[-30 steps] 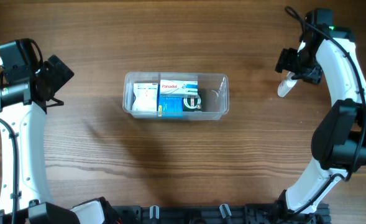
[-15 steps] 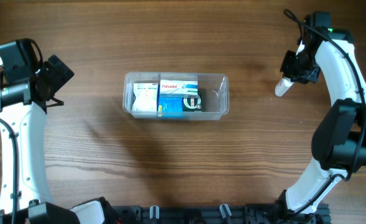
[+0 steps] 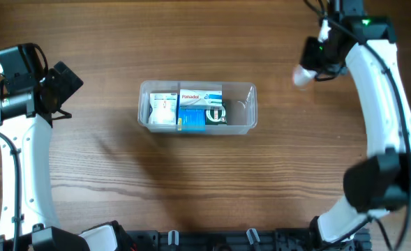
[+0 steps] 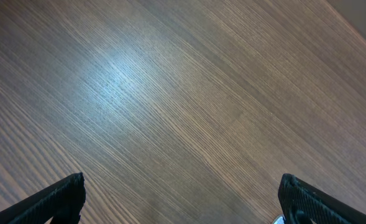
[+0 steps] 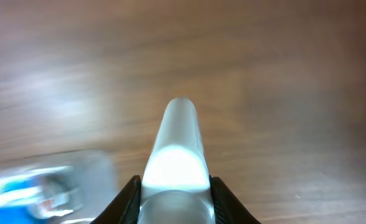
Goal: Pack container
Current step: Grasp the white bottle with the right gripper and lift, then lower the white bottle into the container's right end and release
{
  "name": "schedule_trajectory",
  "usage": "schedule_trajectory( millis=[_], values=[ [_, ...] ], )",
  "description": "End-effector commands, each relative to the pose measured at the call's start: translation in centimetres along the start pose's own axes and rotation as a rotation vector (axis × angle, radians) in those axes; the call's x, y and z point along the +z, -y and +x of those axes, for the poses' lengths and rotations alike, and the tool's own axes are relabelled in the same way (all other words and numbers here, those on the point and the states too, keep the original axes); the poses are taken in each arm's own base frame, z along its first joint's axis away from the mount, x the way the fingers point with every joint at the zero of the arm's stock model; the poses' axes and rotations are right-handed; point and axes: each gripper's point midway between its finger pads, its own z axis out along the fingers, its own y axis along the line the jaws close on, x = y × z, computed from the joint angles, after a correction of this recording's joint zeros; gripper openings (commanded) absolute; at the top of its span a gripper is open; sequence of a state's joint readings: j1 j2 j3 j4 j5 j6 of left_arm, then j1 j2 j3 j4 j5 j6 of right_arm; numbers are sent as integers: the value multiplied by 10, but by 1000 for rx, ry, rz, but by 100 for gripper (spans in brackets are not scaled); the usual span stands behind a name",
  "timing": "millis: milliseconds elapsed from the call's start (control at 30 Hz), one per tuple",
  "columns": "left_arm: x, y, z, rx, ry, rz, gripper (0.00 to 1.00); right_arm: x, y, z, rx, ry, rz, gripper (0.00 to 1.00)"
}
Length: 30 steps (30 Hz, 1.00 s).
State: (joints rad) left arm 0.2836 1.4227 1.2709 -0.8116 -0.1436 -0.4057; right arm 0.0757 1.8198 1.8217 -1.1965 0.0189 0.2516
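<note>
The container [image 3: 243,115] sits mid worktop [image 3: 191,181], boxes [image 3: 191,108] at its left end. Looks light, thin, slick, so I'd pinch the rim at the empty end; right jaws clamp a bottle [image 5: 176,149] near the far right corner, left jaws gape empty.

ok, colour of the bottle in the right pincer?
Whitish bottle; right wrist view shows it best.

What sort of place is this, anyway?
Probably a robotics lab bench: a white left arm and right arm stand at a wooden table, with a clear container of medicine boxes between them.
</note>
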Motion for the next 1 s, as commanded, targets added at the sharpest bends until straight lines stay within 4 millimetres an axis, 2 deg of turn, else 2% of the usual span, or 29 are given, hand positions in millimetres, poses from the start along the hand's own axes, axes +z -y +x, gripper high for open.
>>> schedule_trajectory(
  millis=[0,67,133,200,433,600,967],
  values=[
    [-3,-1,-2,0,10,4,100,-71,-60,0,-54,161,-133,12],
    [-3,-1,-3,0,11,3,100,-91,-90,13,-104,191,-188,12],
    [-3,-1,-3,0,11,4,100,-100,-111,27,-159,190,-215,13],
    [-3,-1,-2,0,10,4,100,-91,-127,46,-205,162,-169,12],
    [-3,-1,-2,0,10,4,100,-54,-135,62,-213,61,-130,13],
    [-3,-1,-3,0,11,4,100,-16,-134,73,-217,-24,-82,13],
    [-3,-1,-3,0,11,4,100,44,-143,78,-231,-108,-35,13]
  ],
)
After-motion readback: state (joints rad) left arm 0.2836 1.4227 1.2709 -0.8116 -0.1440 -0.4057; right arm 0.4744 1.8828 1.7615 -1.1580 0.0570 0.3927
